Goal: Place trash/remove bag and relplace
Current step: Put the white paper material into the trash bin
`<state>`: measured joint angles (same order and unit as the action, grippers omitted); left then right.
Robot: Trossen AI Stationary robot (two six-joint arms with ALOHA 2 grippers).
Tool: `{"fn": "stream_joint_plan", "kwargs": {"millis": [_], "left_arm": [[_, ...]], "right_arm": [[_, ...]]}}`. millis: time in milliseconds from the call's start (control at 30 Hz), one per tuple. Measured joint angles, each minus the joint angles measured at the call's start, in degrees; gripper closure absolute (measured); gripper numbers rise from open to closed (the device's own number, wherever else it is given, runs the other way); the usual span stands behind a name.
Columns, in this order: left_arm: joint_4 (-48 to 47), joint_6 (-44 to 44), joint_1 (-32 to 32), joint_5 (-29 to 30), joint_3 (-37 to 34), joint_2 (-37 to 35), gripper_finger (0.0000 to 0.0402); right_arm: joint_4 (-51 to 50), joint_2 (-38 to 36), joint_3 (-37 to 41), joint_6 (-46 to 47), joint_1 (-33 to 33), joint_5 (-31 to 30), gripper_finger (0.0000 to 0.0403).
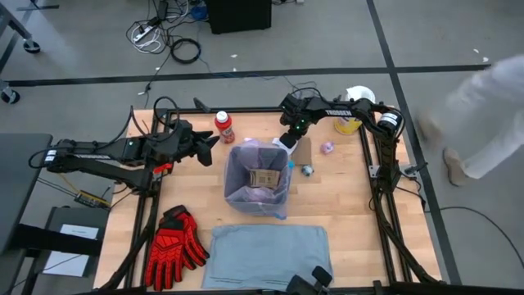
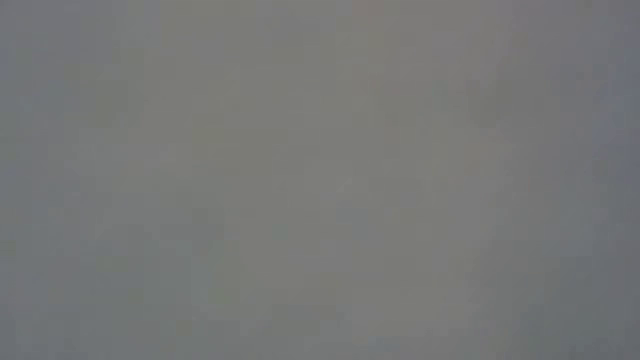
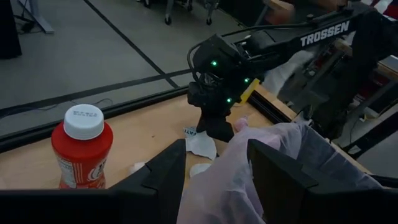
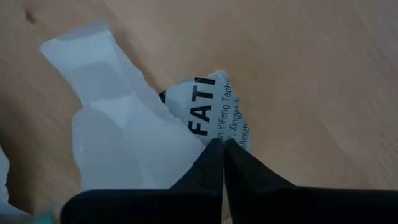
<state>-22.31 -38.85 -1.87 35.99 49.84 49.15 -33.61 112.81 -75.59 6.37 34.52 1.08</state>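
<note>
Because the paper [image 4: 186, 118] lying on the table beside the bag [image 1: 258, 179] is thin, light and limp, the right gripper [image 4: 222, 144], closed, pinches its printed edge. The left gripper [image 3: 214, 180] stands open beside the bottle [image 3: 81, 146].

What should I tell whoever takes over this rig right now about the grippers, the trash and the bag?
Right gripper: shut, tips pinched on the torn white printed paper lying on the table just behind the bin.
Left gripper: open and empty, in the air near the bottle.
Done: a brown cardboard piece is already in the bin.
Left: the paper, the red-labelled white-capped bottle, and small scraps to the right. Then pull the liner and fit the folded grey-blue liner at the front edge.
The low view shows nothing.
</note>
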Motion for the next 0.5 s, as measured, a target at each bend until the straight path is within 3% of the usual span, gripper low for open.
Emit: {"fn": "stream_joint_plan", "kwargs": {"millis": [400, 500], "left_arm": [[0.04, 0.93, 0.0, 0.15, 0.0, 0.0, 0.022], [0.04, 2.68, 0.0, 2.43, -0.02, 0.0, 0.022]], "right_arm": [[0.46, -12.0, 0.11, 0.86, -1.12, 7.23, 0.0403], [4.33, -14.96, 0.04, 0.66, -1.11, 12.86, 0.0403]]}}
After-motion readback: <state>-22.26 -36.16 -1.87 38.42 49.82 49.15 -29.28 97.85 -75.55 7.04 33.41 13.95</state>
